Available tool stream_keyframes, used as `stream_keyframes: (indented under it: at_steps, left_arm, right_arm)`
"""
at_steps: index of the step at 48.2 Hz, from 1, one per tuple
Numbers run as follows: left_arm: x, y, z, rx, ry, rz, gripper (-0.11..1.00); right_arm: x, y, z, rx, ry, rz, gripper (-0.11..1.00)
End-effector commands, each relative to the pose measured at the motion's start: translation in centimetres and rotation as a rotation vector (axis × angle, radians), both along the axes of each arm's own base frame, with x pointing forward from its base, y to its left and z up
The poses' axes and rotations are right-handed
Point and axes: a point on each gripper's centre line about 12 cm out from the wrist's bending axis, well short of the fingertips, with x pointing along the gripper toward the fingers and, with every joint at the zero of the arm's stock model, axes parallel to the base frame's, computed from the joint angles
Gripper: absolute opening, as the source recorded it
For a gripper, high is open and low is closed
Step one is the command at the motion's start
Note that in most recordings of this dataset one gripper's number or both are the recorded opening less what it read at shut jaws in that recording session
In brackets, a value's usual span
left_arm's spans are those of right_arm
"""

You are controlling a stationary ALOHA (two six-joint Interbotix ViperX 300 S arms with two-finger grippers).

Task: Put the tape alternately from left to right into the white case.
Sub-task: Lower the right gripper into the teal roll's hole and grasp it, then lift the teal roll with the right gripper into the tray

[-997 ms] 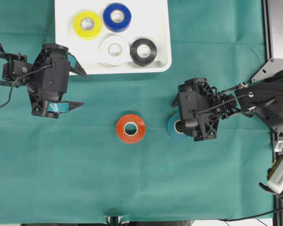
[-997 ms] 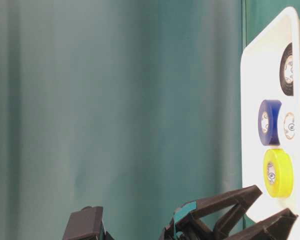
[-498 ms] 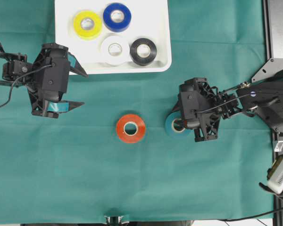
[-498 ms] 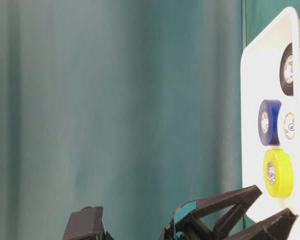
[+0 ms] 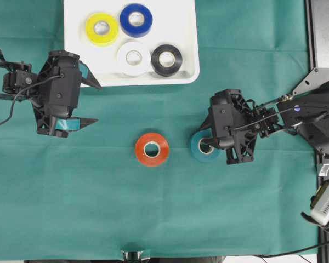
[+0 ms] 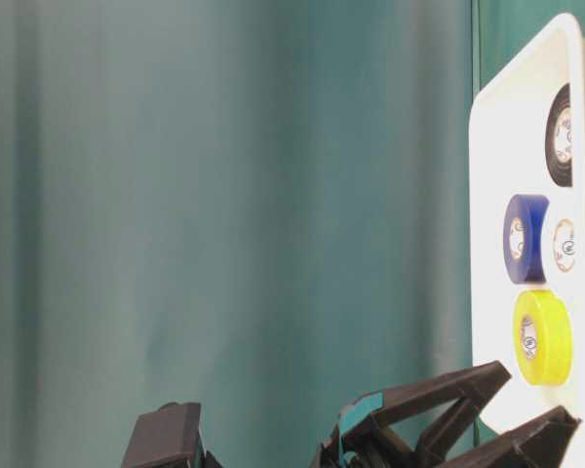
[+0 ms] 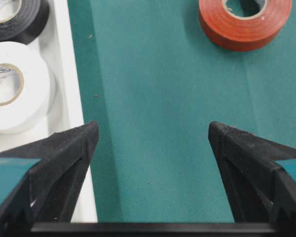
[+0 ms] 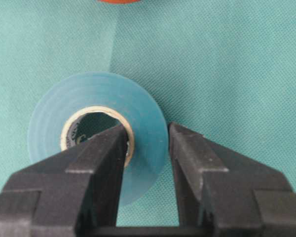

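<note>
We see right gripper just clamped on teal roll's wall, mid-cloth. Left gripper wide open, empty. Four rolls in white case; lift next, we judge.

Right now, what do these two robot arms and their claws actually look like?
Both are black, angular plastic-looking frames. The left gripper has long tapered black fingers with teal strips along them, and a thin black cable loops over its body. The right gripper has blunt, textured black fingers, with thin cables trailing back along its arm.

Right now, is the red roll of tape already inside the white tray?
No: the red tape roll lies on the green cloth, well apart from the white case, which holds four other rolls.
</note>
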Motion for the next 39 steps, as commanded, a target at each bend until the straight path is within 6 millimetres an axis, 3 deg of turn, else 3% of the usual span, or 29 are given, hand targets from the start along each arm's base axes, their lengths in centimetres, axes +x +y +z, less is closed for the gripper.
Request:
stream_keyframes:
  at_steps: [1, 11, 24, 39]
  left_arm:
    - [0.5, -0.1, 1.2, -0.002, -0.040, -0.002, 0.99]
    - [0.5, -0.1, 1.3, -0.002, -0.043, -0.002, 0.99]
    - [0.7, -0.1, 1.5, -0.002, -0.048, -0.002, 0.99]
    - [0.7, -0.3, 1.5, -0.002, -0.049, -0.007, 0.99]
  right_arm:
    - [0.7, 0.1, 1.7, 0.008, -0.052, -0.002, 0.01]
    - [0.8, -0.1, 3.4, -0.003, -0.067, -0.017, 0.01]
    - [2.4, -0.5, 6.0, -0.004, -0.139, -0.034, 0.01]
    - [4.0, -3.7, 7.0, -0.043, -0.178, -0.107, 0.01]
